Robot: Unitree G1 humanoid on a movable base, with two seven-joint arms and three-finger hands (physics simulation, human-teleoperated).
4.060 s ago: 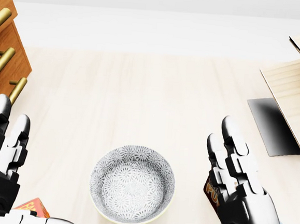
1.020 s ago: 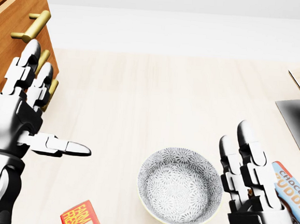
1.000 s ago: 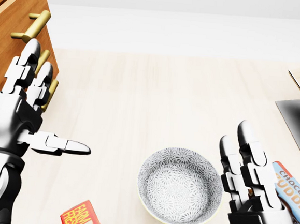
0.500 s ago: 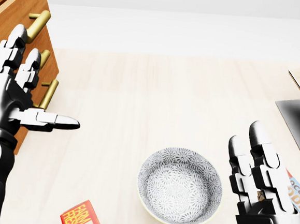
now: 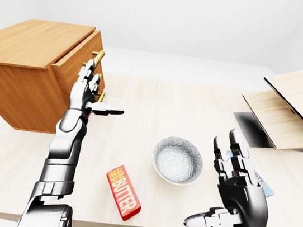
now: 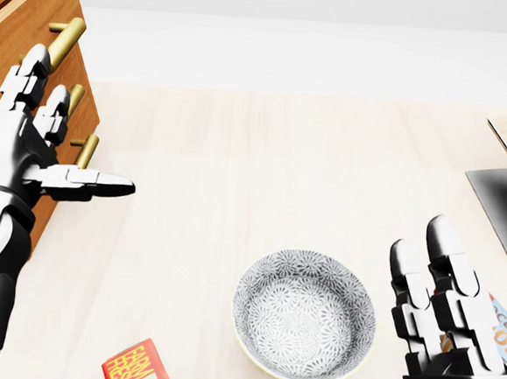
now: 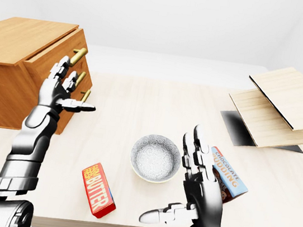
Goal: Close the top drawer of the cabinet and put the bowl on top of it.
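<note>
Scene read from left to right. Far left: a cabinet (image 5: 27,73) of warm, grained wood, box-shaped, with round brass bar handles (image 5: 98,55) on its drawer fronts. The top drawer (image 7: 64,50) appears to stand a little proud of the carcass, so it is judged not yet shut.

The left hand (image 5: 85,94), jointed metal with dark knuckles, is raised flat before the drawer fronts. Its fingers are straight and its thumb is out to the side, and it holds nothing. This posture suits a palm push on the drawer rather than a grasp. Whether it touches the wood cannot be told.

Near centre of the pale wooden table (image 5: 158,103) lie a red butter box (image 5: 123,191), a flat carton, and to its right the bowl (image 6: 305,315). The bowl is round and shallow, with a fine grey-and-white pattern and a cream rim. It sits upright and well apart from the cabinet.

Just right of the bowl stands the right hand (image 5: 237,187), fingers straight and empty, judged to be waiting for the later lift. A pudding box (image 7: 227,175) lies partly behind it. Far right are stacked pale boards (image 5: 288,107).
</note>
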